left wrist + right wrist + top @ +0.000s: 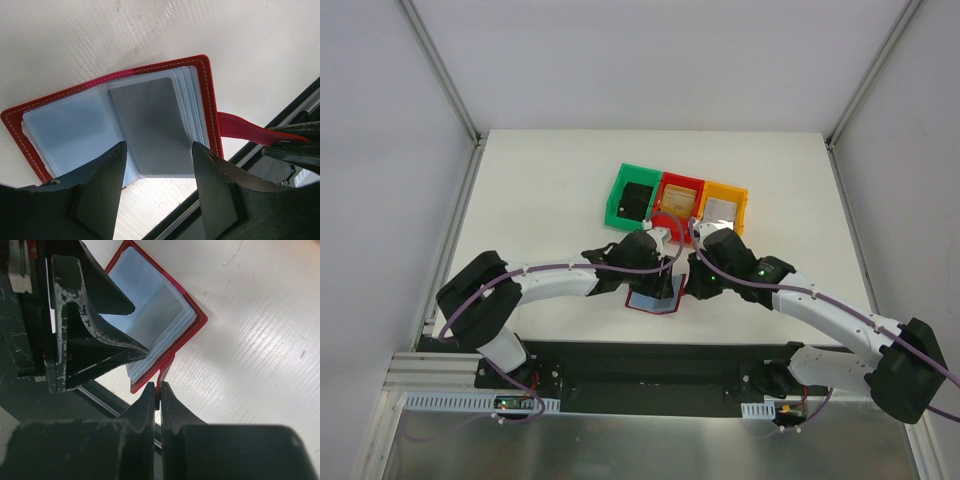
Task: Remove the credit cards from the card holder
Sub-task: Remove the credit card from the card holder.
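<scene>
The card holder (650,302) lies open on the table near the front edge, a red bifold with blue-grey sleeves. It also shows in the left wrist view (75,125) and the right wrist view (150,305). A grey rectangle (147,125) sits in its right sleeve; I cannot tell whether it is a card. My left gripper (667,270) (159,155) is open just above the holder's near edge, holding nothing. My right gripper (683,284) (159,392) is shut on the holder's red tab (167,367) (240,131). A black card (638,199), a tan-gold card (680,197) and a silvery card (721,209) lie in the bins.
A green bin (616,205), a red bin (679,179) and an orange bin (741,202) stand side by side just behind the grippers. The black front rail (650,360) runs close to the holder. White walls enclose the table.
</scene>
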